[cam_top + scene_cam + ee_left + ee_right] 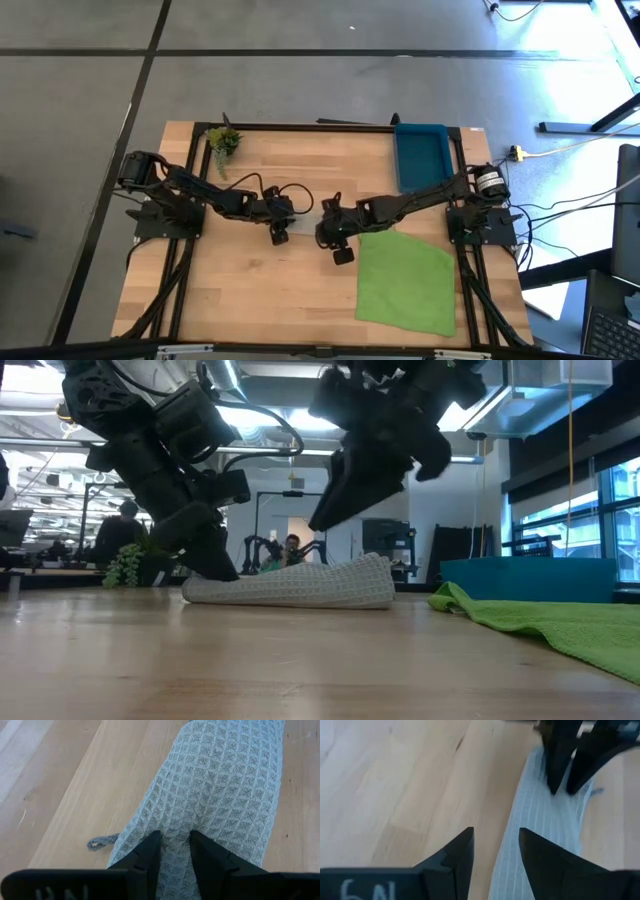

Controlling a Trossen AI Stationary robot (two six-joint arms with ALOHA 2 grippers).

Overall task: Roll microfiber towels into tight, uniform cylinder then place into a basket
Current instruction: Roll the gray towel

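rolling the grey towel [290, 585], with the roll only loosely formed at mid-worktop [250, 290].
left claw [175, 851] pinches one end of the cloth; right claw [496, 851] hangs spread just above the other end, so the next move, i judge, is to grip there and tighten. green towel [405, 280] and basket [420, 155] wait.

Wooden tabletop [250, 290] seen, ringed by grey floor [300, 90]. Green plant sprig [223, 141] laid at far left corner of tabletop; same sprig seen in low view [128, 563]. Cables [570, 215] strewn on floor at right. Person [291, 547] glimpsed in room behind.
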